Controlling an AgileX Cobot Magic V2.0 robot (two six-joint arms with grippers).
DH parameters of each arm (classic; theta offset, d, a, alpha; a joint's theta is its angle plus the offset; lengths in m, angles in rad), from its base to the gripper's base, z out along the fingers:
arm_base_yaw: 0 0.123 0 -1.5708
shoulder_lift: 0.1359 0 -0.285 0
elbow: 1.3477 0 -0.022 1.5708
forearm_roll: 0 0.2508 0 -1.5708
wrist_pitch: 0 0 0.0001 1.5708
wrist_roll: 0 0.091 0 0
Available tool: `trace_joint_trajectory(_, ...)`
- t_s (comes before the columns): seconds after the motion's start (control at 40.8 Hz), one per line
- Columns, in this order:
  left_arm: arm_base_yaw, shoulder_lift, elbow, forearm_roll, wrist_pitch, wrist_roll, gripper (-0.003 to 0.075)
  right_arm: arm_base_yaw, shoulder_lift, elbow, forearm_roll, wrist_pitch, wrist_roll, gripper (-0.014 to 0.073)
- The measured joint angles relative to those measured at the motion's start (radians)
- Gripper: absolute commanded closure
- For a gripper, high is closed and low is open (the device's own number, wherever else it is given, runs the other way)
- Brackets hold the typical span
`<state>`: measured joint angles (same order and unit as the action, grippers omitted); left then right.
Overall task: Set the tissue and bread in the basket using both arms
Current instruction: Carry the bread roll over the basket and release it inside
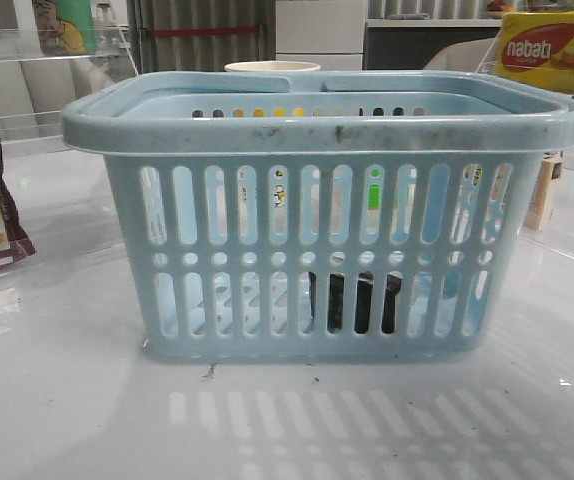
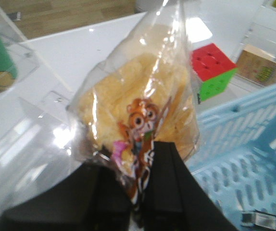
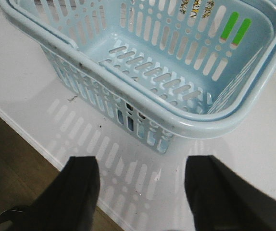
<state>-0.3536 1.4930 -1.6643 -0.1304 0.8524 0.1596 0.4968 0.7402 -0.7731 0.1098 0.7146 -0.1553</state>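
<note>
Basket: we count one [image 1: 327, 250] on the desk [image 1: 67, 400].
Bread: one packet [image 2: 138, 110], pinched in our left hand [image 2: 140, 192].
Right hand [image 3: 140, 192]: spread wide, holding nothing.

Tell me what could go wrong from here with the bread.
The left claw pinches only the bottom edge of the bread packet, so the slick plastic could slip out in transit. The packet also hangs outside the basket, beside its rim; releasing now would likely miss. The right claw is open and empty.
</note>
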Motion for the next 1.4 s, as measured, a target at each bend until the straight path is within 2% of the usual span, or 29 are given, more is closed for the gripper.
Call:
trace_joint_trajectory(0.245,-0.191,0.057,0.002,-0.004,0.007,0.002,0.0629,0.000,0.000,0.000,0.000,0.000,0.000,0.0097)
trace_joint_trajectory(0.393,-0.256,0.145,0.002,-0.004,0.007,0.002,0.0630,0.000,0.000,0.000,0.000,0.000,0.000,0.0097)
trace_joint_trajectory(0.564,-0.277,0.244,0.004,-0.004,-0.004,0.002,0.0626,0.000,0.000,0.000,0.000,0.000,0.000,0.0097)
trace_joint_trajectory(0.687,-0.279,0.297,0.008,-0.004,-0.008,0.002,0.0530,0.000,0.000,0.000,0.000,0.000,0.000,0.0097)
trace_joint_trajectory(0.81,-0.279,0.314,0.008,-0.004,-0.010,0.002,0.0348,0.000,0.000,0.000,0.000,0.000,0.000,0.0097)
trace_joint_trajectory(0.883,-0.279,0.314,0.008,-0.004,-0.014,0.002,0.0275,0.000,0.000,0.000,0.000,0.000,0.000,0.0097)
trace_joint_trajectory(1.178,-0.279,0.217,0.008,-0.002,0.081,0.002,0.0264,0.000,0.000,0.000,0.000,0.000,0.000,0.0097)
trace_joint_trajectory(1.399,-0.293,-0.029,0.119,-0.015,0.113,0.002,0.0264,0.000,0.000,0.000,0.000,0.000,0.000,0.0097)
